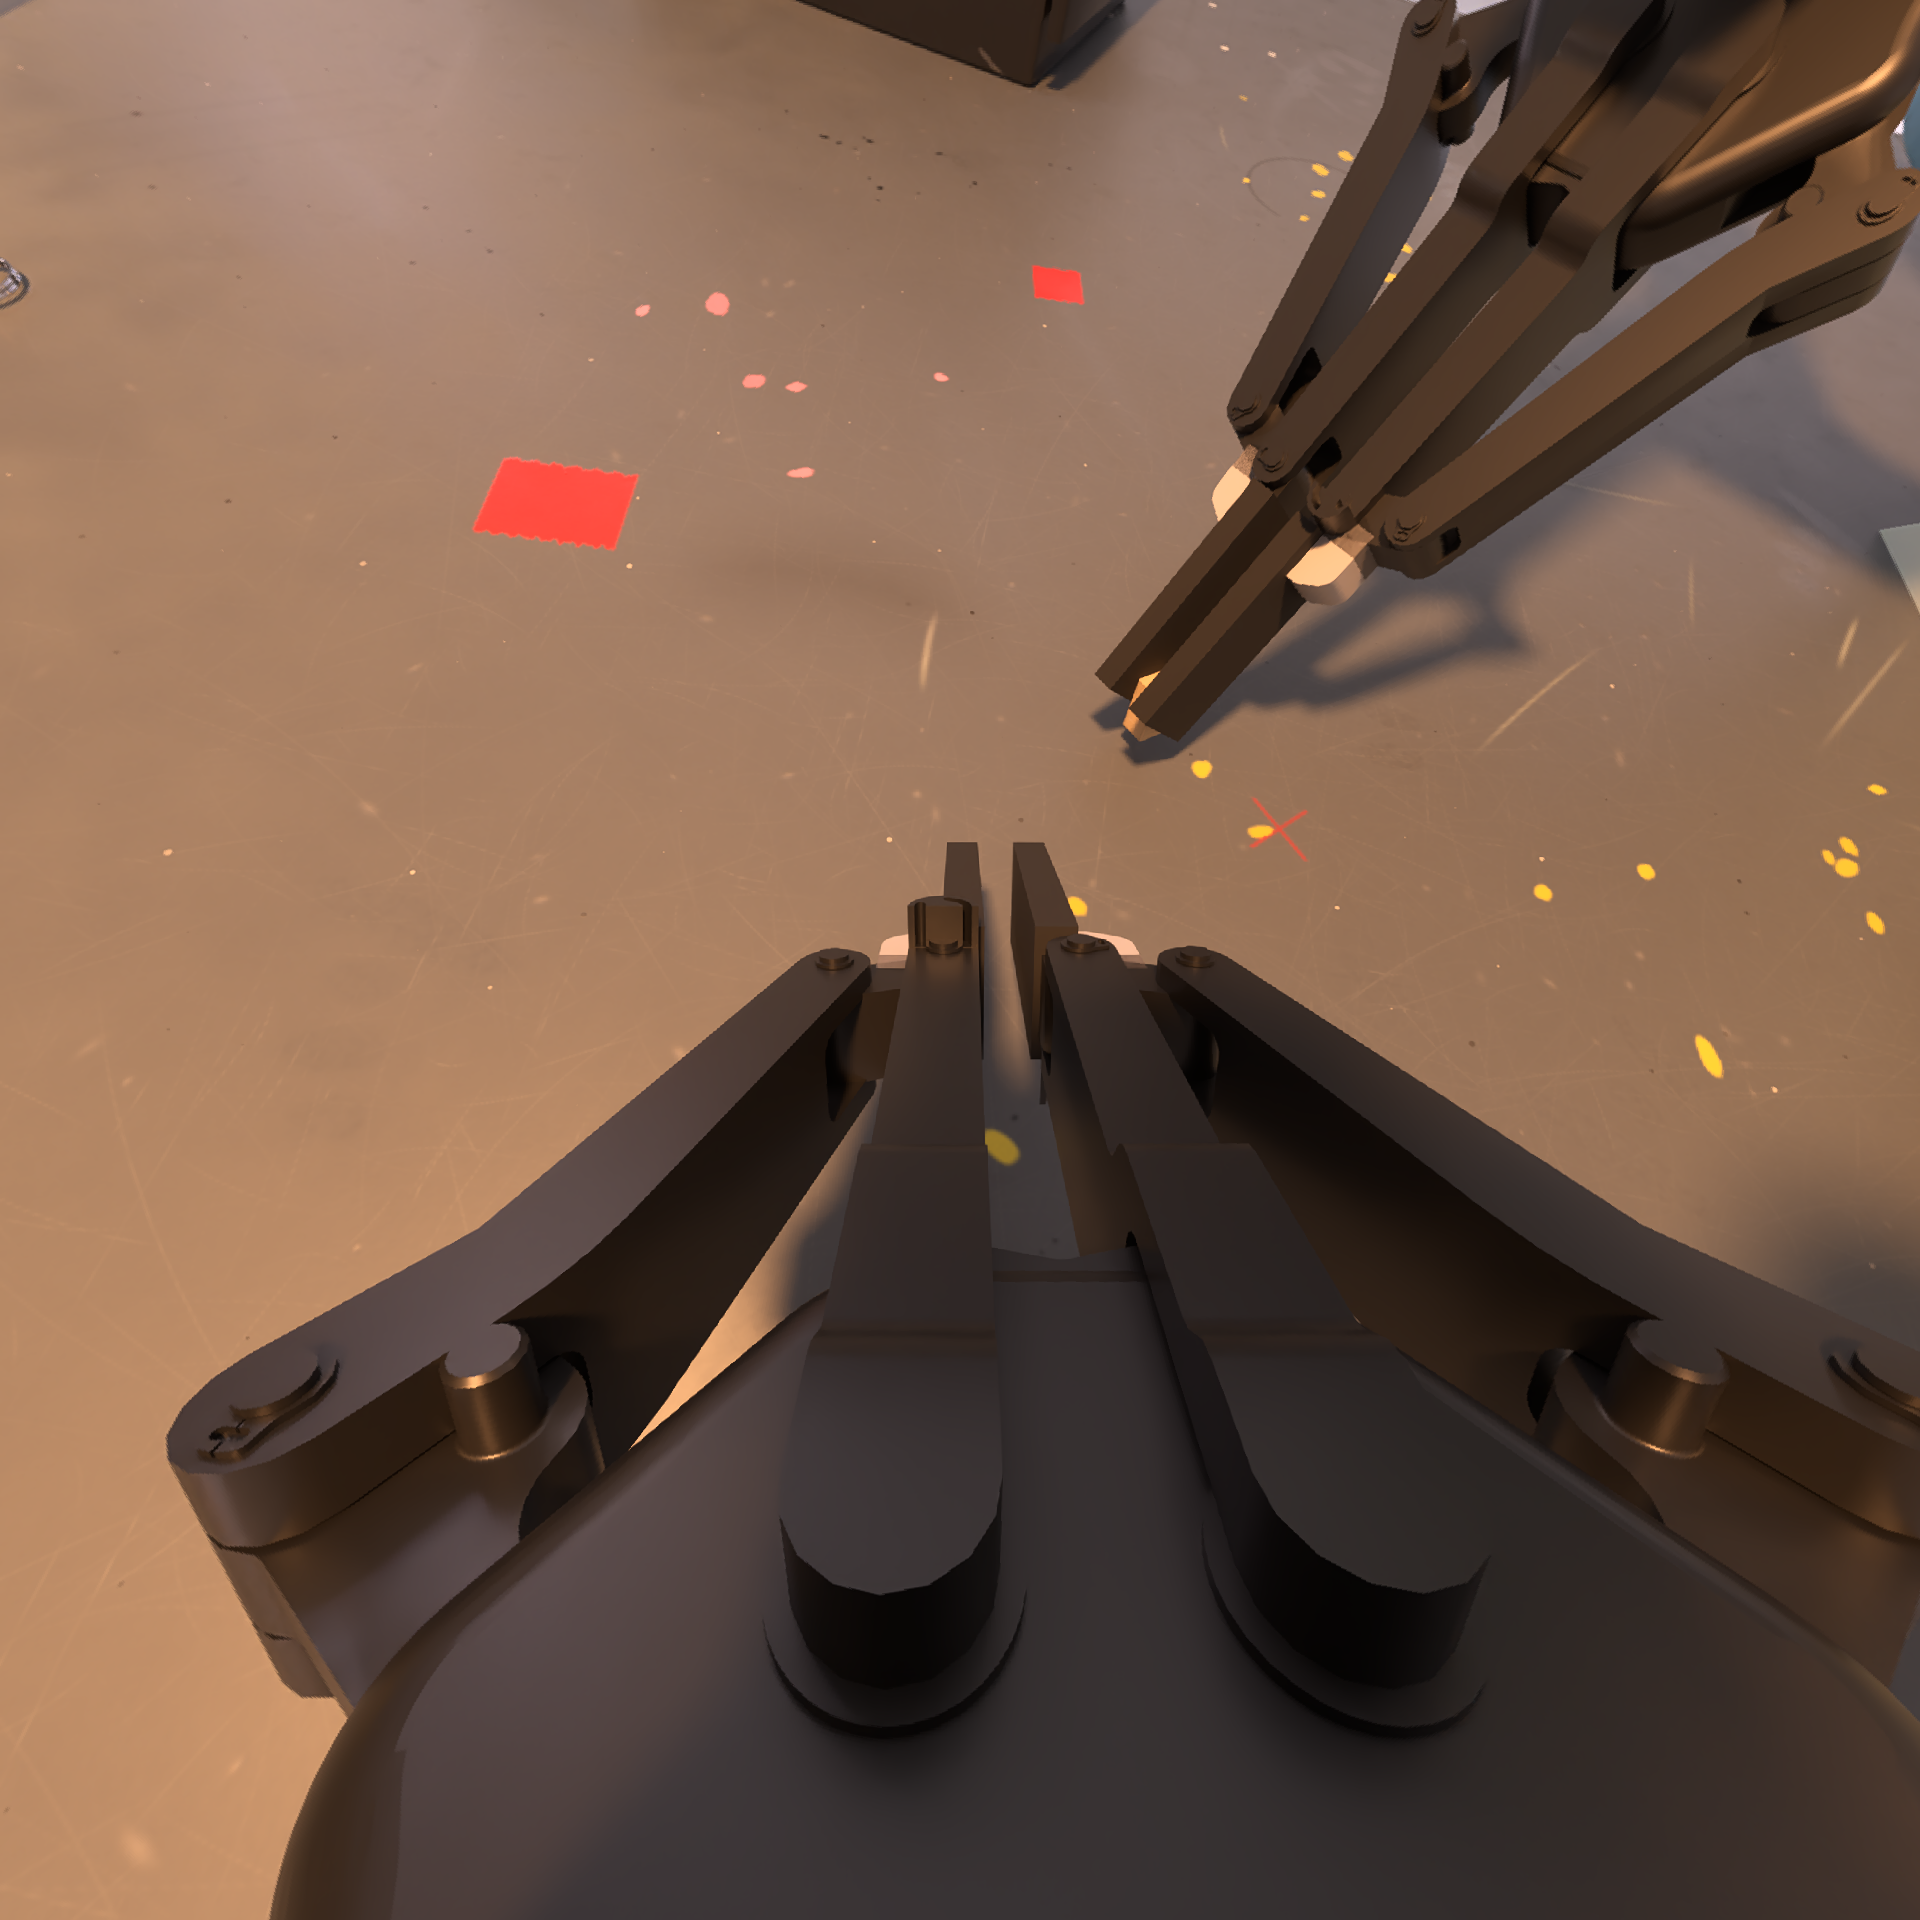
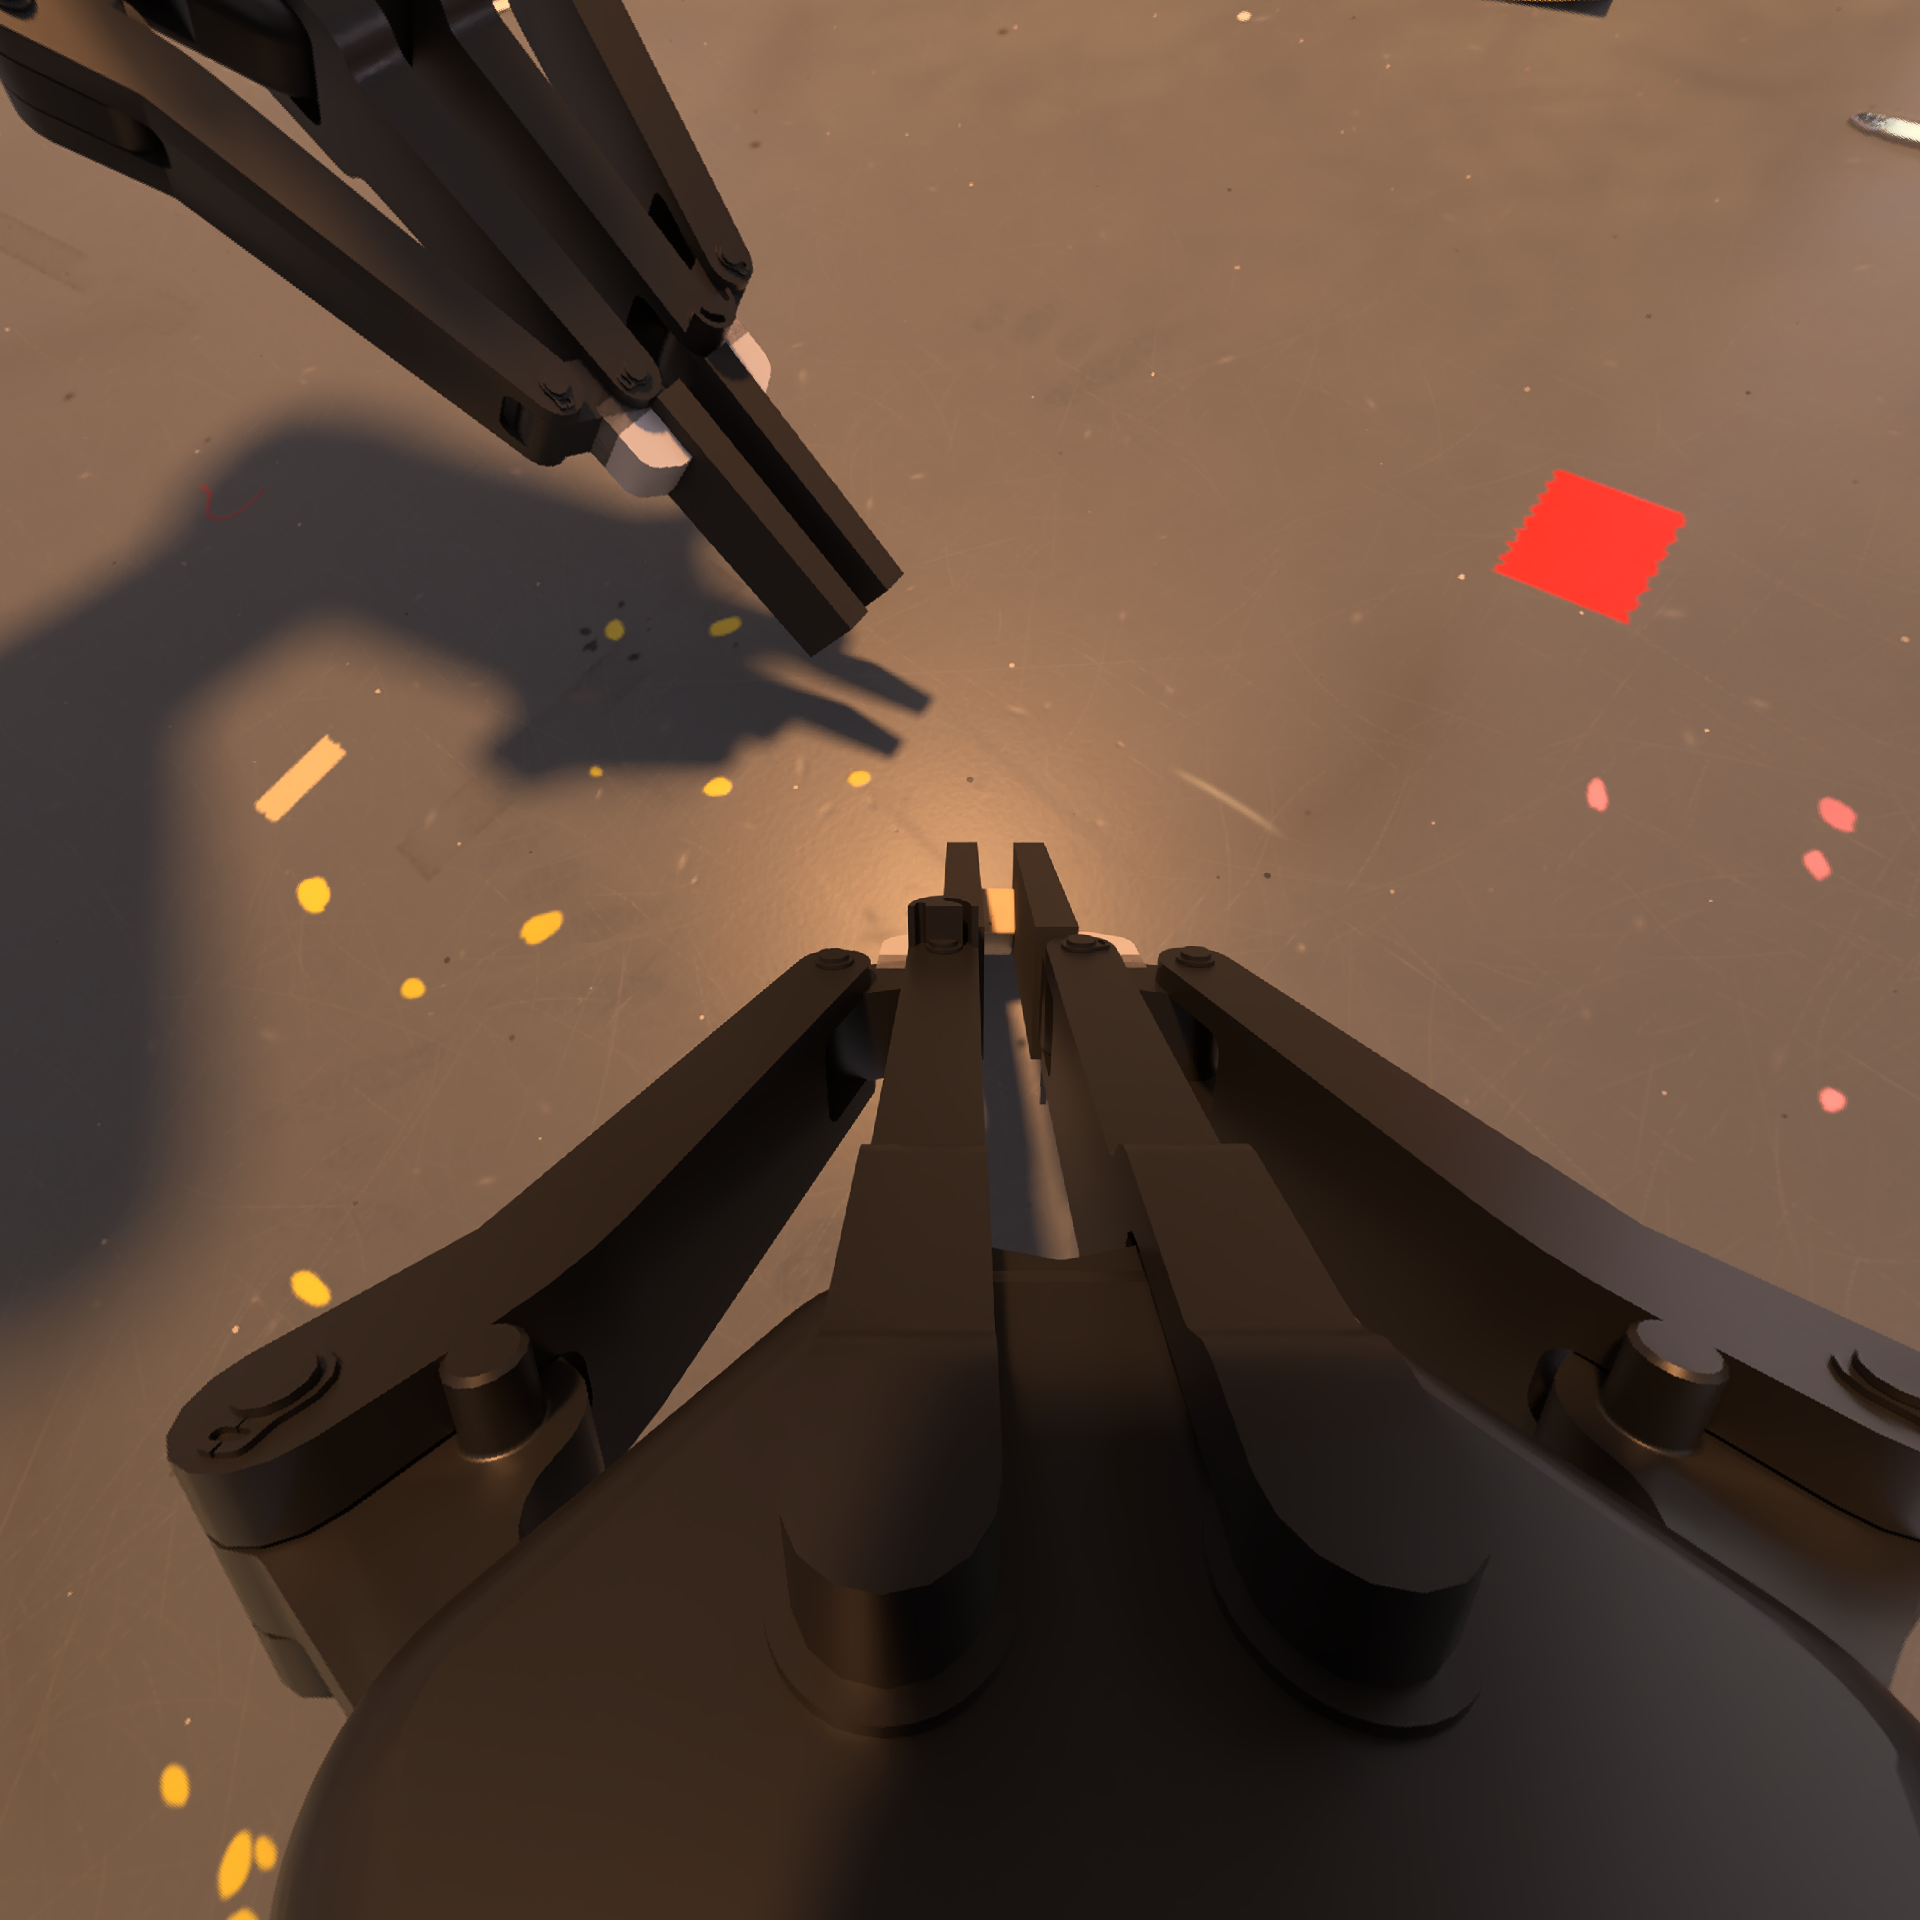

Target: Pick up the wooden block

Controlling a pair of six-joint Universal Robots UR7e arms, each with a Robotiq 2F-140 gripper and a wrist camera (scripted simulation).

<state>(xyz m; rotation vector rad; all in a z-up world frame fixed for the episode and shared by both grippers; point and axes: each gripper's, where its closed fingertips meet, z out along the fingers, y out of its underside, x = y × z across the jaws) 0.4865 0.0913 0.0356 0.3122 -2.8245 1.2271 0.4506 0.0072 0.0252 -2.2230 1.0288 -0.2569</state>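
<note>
Our right dark metal claw [image 2: 995, 868] is clamped on the small pale wooden block [image 2: 1001, 910], mid-frame; our left claw [image 1: 995, 868] is closed together, empty.

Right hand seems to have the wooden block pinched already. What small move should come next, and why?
Probably a short straight lift of the right hand. The wooden block shows as a thin sliver clamped between its fingers, its tip very near the table. The left hand is shut and empty, close by, so raising beats moving sideways.
</note>
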